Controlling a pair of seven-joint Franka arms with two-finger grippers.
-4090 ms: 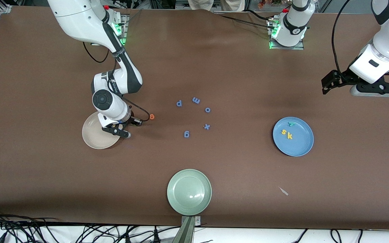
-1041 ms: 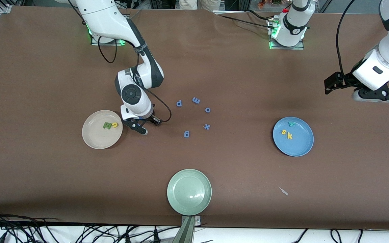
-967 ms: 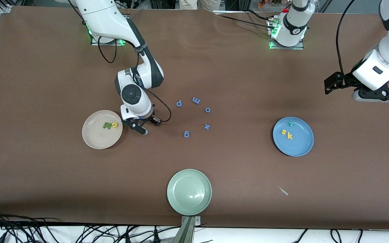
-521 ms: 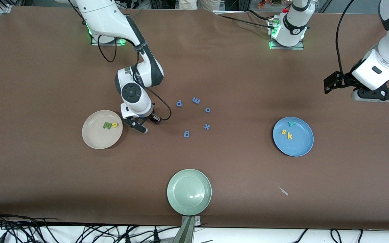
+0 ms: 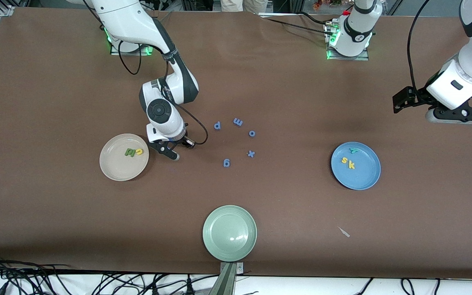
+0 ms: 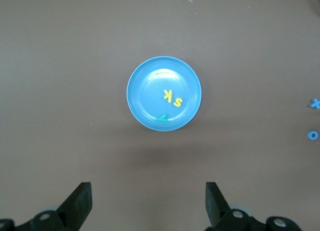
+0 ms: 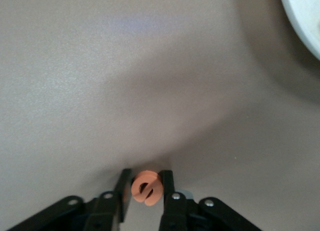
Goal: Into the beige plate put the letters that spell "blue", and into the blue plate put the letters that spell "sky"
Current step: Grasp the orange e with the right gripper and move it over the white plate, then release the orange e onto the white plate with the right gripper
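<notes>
My right gripper [image 5: 173,148] is low on the table beside the beige plate [image 5: 113,174], shut on the orange "e" [image 7: 146,187], which sits between both fingers [image 7: 166,183]. The "e" is hidden under the hand in the front view. In the beige plate lie the green "b" and "l" [image 5: 129,152] and the yellow "u" [image 5: 139,152]. The blue plate [image 5: 363,180] holds the yellow "s" [image 5: 344,160], the yellow "k" [image 5: 351,165] and the teal "y" [image 5: 354,150]. My left gripper [image 6: 148,203] waits open and empty, high over the left arm's end of the table.
Several all-blue letters [image 5: 251,153] lie in a loose ring mid-table, between the two plates. A pale green plate [image 5: 229,232] stands near the front edge. A small white scrap [image 5: 344,232] lies nearer the camera than the blue plate.
The right gripper's fingers have closed in around the orange "e", and the hand has edged slightly away from the beige plate. The left arm has hardly moved.
</notes>
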